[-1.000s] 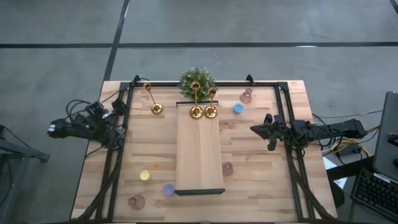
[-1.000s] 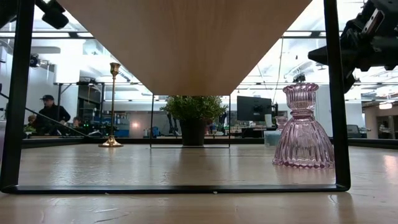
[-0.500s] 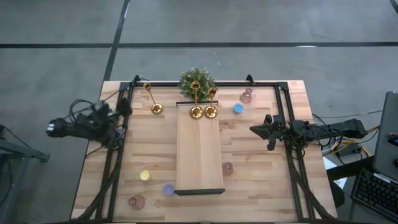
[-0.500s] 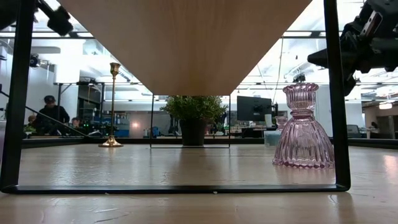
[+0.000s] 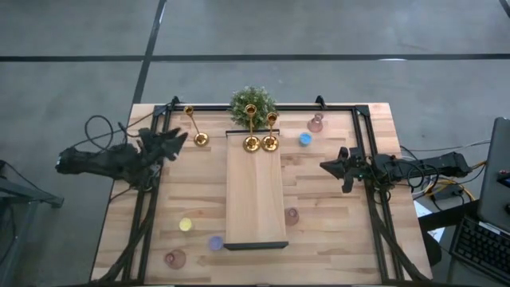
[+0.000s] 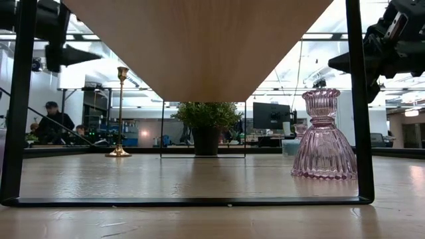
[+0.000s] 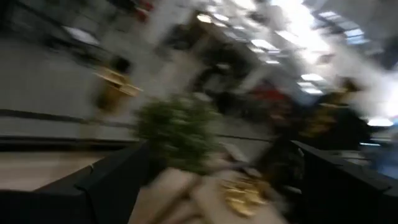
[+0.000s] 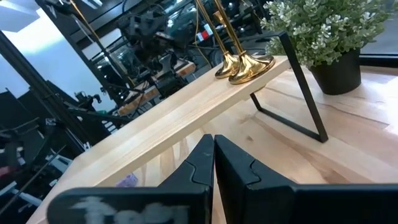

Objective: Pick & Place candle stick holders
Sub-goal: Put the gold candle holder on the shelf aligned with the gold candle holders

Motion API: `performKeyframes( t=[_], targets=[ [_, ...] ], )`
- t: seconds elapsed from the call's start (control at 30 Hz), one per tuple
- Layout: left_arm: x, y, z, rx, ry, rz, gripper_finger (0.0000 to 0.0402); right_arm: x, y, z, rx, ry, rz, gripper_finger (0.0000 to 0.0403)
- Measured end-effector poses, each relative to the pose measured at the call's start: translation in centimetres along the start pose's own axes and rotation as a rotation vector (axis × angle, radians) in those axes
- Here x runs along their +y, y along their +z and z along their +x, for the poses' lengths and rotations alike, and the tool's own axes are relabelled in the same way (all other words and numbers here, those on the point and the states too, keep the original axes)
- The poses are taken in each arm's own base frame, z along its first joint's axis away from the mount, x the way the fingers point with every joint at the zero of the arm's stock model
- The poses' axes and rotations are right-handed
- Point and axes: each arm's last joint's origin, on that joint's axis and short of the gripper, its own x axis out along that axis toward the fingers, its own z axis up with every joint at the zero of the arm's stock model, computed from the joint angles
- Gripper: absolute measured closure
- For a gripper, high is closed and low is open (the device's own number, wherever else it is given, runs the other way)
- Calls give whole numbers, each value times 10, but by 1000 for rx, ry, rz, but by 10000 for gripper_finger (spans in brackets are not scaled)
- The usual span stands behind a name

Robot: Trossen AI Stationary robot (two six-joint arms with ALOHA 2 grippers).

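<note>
nearby, left hand (image 5: 177, 141) open, lone gold candle stick holder (image 5: 196, 127) upright, stem vertical, right hand (image 5: 325, 166) closed

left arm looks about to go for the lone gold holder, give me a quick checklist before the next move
1. left gripper open: ok
2. left gripper carrying nothing: ok
3. lone gold holder upright on the table: ok
4. Nothing between left gripper and that holder: ok
5. right gripper shut, waiting well away at the table's right: ok
6. Fingers lined up on the stem: cannot tell
</note>
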Motion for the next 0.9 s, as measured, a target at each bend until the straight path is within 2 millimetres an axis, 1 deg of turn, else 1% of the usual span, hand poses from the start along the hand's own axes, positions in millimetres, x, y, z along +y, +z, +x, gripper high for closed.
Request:
performKeyframes(
  t=[0.07, 0.17, 0.3, 0.47, 0.57, 0.77, 0.9],
  targets=[
    [2, 3, 0, -17, 122, 120, 17, 0, 0, 0, 0, 0, -1, 394],
    [7, -1, 1, -50, 288, 292, 17, 0, 0, 0, 0, 0, -7, 394],
    [6, -12, 7, -29, 335, 424, 17, 0, 0, 0, 2, -3, -9, 394],
    [9, -32, 16, -4, 378, 451, 17, -1, -1, 0, 13, -10, -15, 394],
    [15, -44, 21, 4, 430, 472, 17, -1, -1, 0, 15, -11, -17, 394],
    [27, -56, 31, -4, 505, 477, 17, -1, -1, 0, 15, -10, -8, 394],
    [32, -58, 39, -41, 548, 430, 17, -1, -1, 0, 15, -10, -6, 394]
  ],
)
